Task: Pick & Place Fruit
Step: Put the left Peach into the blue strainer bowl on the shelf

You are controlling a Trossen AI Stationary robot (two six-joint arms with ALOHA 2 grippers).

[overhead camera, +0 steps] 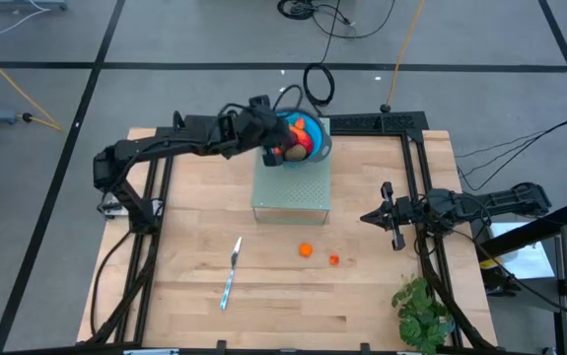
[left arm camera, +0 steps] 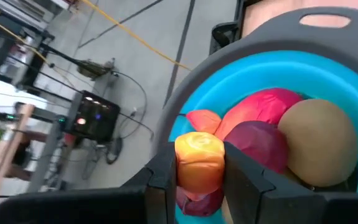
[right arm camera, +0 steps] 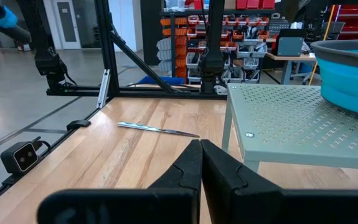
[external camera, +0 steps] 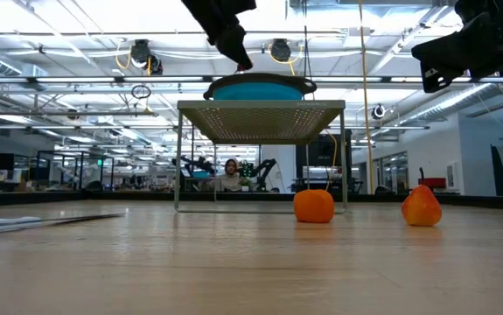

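We find the left gripper (left arm camera: 198,171) clamped on a yellow-orange fruit piece (left arm camera: 199,163), its two dark fingers (left arm camera: 244,180) pressed against either side of the piece, directly over the blue bowl (left arm camera: 241,74). In the bowl below it lie a red piece (left arm camera: 263,106), a dark maroon ball (left arm camera: 259,143), an olive-brown oval (left arm camera: 319,143) and a small orange piece (left arm camera: 203,119), all packed touching one another. The bowl stands on the far part of a pale perforated stand (overhead camera: 291,187) set on the wooden table (overhead camera: 184,227). On the table in front of the stand, well apart from the bowl, we note a small orange fruit (overhead camera: 306,250) and, just beside it, a smaller red-orange fruit (overhead camera: 334,259). A slim silver knife (overhead camera: 231,273) lies to their left. The right gripper (overhead camera: 382,217) hangs at the table's right side with its fingers pressed together and nothing between them. A green leafy plant (overhead camera: 421,306) sits at the near right corner.
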